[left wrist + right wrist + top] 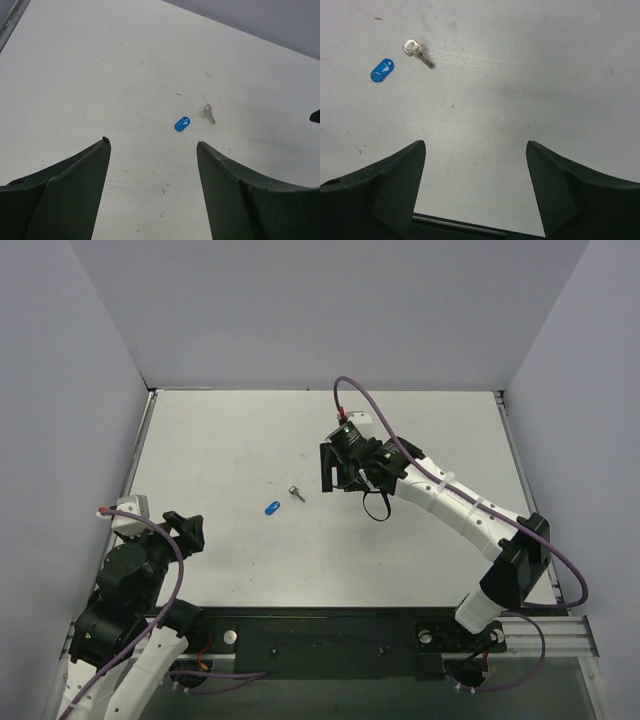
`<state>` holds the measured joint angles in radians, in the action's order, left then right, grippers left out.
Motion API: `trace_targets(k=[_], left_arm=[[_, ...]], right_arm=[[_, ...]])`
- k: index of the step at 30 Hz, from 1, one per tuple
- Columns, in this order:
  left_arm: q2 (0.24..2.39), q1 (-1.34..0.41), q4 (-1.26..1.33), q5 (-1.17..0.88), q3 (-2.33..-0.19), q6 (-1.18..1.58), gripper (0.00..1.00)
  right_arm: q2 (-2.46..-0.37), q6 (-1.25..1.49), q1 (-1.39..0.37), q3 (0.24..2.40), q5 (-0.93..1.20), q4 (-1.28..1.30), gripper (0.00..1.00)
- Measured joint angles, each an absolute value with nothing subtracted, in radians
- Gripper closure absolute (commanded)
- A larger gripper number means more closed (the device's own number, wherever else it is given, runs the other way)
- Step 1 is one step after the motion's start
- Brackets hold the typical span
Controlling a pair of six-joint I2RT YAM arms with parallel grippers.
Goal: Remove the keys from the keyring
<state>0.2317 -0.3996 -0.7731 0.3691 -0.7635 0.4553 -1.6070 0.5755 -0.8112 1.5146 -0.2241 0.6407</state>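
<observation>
A tiny silver key [296,492] lies flat on the white table, a short way right of a small blue tag [271,508]. Both also show in the left wrist view, the key [209,113] right of the tag [182,123], and in the right wrist view, the key [416,51] right of the tag [382,70]. No ring joining them is visible. My right gripper [334,472] is open and empty, just right of the key. My left gripper [188,533] is open and empty, near the table's front left, well short of the tag.
The white table [420,430] is walled by grey panels at the back and sides. A black rail [320,635] runs along the near edge between the arm bases. A purple cable loops over the right arm [450,505].
</observation>
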Motion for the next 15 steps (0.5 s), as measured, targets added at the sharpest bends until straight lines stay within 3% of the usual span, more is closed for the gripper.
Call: trace_targets(k=[3,15], left_arm=[[0.231,-0.400,-0.769,0.371,-0.761,0.455,0.20],[0.231,-0.399,-0.751,0.364,-0.743,0.437,0.20]], right_arm=[[-1.589,0.573,-0.804,1.515,-0.230,0.649,0.13],[-1.165,0.541,-0.715,1.380,-0.339,0.682,0.12]])
